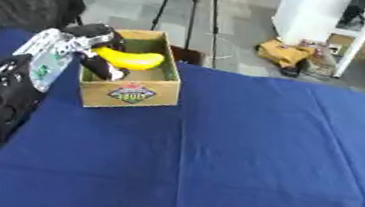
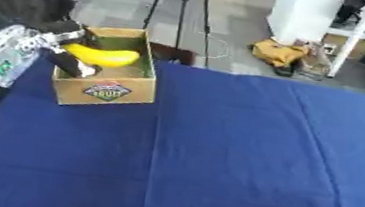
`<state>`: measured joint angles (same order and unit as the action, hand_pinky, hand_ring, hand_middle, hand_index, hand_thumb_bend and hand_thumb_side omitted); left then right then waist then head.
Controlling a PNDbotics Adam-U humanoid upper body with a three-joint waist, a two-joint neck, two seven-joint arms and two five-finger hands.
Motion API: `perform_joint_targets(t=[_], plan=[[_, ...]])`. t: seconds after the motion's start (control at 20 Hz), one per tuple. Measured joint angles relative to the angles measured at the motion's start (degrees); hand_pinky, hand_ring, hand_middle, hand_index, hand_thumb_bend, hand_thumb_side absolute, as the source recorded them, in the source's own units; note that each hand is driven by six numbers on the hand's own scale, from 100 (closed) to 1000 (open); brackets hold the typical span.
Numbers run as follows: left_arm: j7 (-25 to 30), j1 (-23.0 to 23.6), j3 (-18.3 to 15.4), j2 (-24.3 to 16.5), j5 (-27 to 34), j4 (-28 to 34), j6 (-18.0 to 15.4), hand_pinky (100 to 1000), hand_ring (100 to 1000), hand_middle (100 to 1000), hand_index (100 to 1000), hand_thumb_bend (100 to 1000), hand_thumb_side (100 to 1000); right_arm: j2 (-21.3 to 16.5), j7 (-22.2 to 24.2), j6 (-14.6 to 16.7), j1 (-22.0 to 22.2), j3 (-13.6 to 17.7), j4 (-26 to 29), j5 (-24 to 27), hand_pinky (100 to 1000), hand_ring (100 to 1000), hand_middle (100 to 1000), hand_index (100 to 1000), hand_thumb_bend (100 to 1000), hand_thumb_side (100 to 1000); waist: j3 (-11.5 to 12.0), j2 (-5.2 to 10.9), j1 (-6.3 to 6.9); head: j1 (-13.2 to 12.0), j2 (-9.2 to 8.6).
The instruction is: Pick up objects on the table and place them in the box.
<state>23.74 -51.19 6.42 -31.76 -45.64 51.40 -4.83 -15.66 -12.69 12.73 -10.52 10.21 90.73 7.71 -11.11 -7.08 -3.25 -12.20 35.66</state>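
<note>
An open cardboard box with a logo on its front stands at the far left of the blue table. My left hand reaches over its left wall, fingers and thumb curled round a yellow banana. The banana hangs level inside the top of the box, well above its floor. My left arm runs up the left side of the view. The right hand shows in neither view.
The blue cloth covers the table in front and to the right of the box. Beyond the far edge stand tripod legs, a white cabinet and a yellow bag on the floor.
</note>
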Motion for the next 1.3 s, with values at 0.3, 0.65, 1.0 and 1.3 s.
perform_joint_targets(t=[0.3, 0.65, 1.0, 1.3], plan=[[-3.25, -1.88, -1.35, 2.17, -3.18, -6.21, -1.62, 636, 599, 568, 707, 358, 334, 0.51, 0.40, 0.05, -0.02, -0.19, -0.01, 0.31, 671, 622, 639, 728, 100, 641, -0.94, -0.34, -0.43, -0.31, -0.50], [-5.61, -2.29, -1.43, 3.06, -7.01, -7.55, -3.39, 744, 798, 776, 860, 774, 477, 0.95, 0.61, 0.08, -0.03, -0.34, -0.08, 0.47, 671, 622, 639, 728, 100, 641, -1.28, -0.51, -0.41, -0.61, -0.52], [-8.10, -2.16, -1.89, 3.05, -8.27, -6.78, -3.60, 742, 803, 780, 864, 796, 524, 0.95, 0.66, 0.07, -0.03, -0.34, -0.28, 0.47, 671, 622, 638, 728, 100, 641, -1.30, -0.57, -0.39, -0.66, -0.52], [-11.68, -0.25, -2.09, 1.06, -1.13, 3.14, -3.73, 720, 779, 749, 848, 703, 512, 0.95, 0.61, 0.11, -0.03, -0.31, -0.30, 0.47, 671, 622, 638, 728, 100, 641, -1.00, -0.69, -0.06, -0.34, -0.57]])
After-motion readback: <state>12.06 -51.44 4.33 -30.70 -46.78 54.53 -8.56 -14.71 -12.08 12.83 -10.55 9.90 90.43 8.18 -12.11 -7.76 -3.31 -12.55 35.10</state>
